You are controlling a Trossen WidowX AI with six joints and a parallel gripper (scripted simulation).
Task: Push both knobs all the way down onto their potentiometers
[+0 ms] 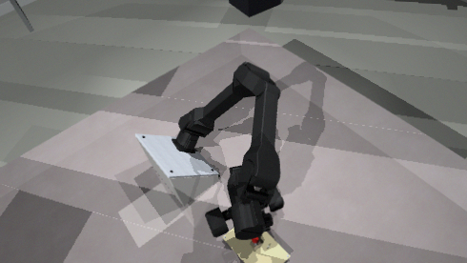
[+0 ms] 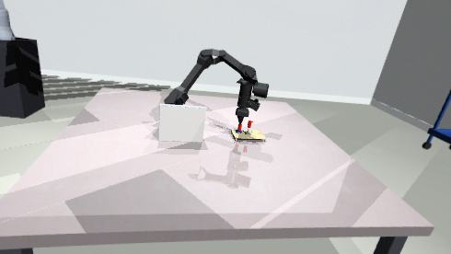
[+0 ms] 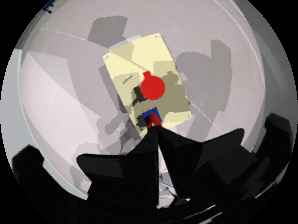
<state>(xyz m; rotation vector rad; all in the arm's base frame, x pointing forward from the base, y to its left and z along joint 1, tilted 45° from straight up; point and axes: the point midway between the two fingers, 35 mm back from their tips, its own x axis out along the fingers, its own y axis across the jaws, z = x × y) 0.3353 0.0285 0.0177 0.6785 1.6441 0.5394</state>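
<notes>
The yellow circuit board (image 1: pixel 277 252) (image 2: pixel 259 136) (image 3: pixel 142 50) stands low on the table. One red knob (image 2: pixel 239 128) (image 3: pixel 154 121) is over a blue potentiometer (image 3: pixel 148 113), and its lower end appears close to the blue body. The other red knob (image 2: pixel 249 124) (image 3: pixel 153 88) stands higher, with a gap visible between it and the board. My gripper (image 2: pixel 239 122) (image 3: pixel 156 129) is shut and empty, pointing down. Its tips are at the top of the knob over the blue potentiometer and partly hide it; contact is hard to tell. In the top view the gripper body hides the fingertips.
A white panel box (image 1: pixel 183 162) (image 2: pixel 182 124) with dark screw dots stands under the arm's base, to the left of the board in the exterior view. The table (image 2: pixel 221 198) extends around both. A dark pedestal (image 2: pixel 20 78) is beyond the table at the left.
</notes>
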